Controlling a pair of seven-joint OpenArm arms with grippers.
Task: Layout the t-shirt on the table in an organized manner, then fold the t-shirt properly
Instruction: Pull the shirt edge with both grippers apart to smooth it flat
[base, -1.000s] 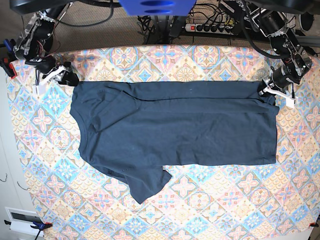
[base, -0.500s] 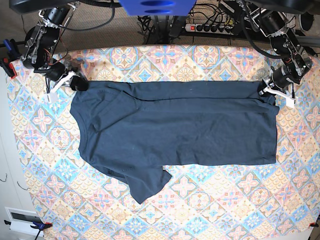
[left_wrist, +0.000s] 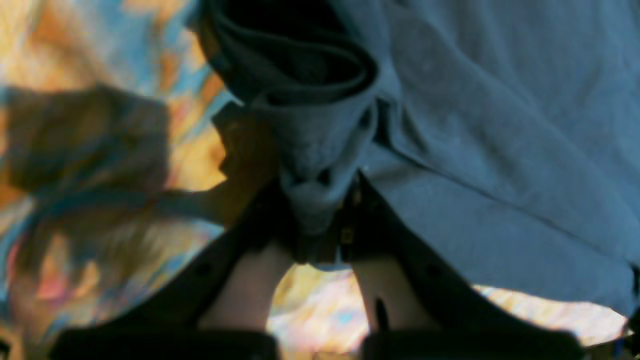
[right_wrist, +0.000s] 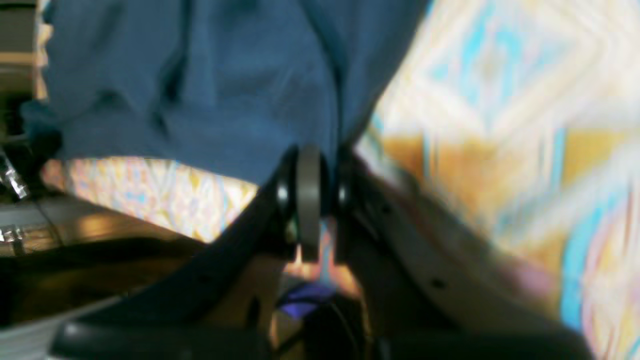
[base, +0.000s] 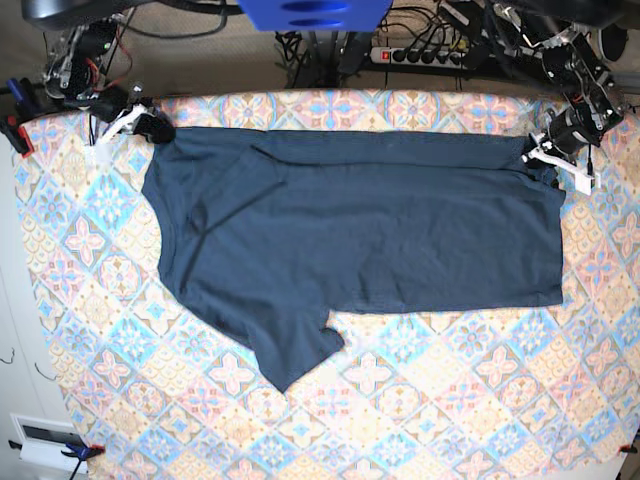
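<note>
The navy t-shirt (base: 350, 230) lies spread flat on the patterned table (base: 450, 400), collar end to the left, one sleeve pointing toward the near edge. My right gripper (base: 152, 127) is shut on the shirt's far left corner; in the right wrist view its fingers (right_wrist: 310, 190) press together on the fabric edge (right_wrist: 225, 75). My left gripper (base: 537, 160) is shut on the far right hem corner. The left wrist view shows bunched cloth (left_wrist: 320, 150) pinched between the jaws of that gripper (left_wrist: 320, 210).
A power strip with cables (base: 420, 55) lies behind the table's far edge. A blue mount (base: 315, 12) hangs over the top centre. A clamp (base: 18, 130) sits on the left edge, and a white box (base: 45, 440) stands at the lower left.
My right gripper has shut on the shirt's left corner. Both arms have drawn the shirt's far edge toward the back of the table, and the whole shirt has shifted with it.
</note>
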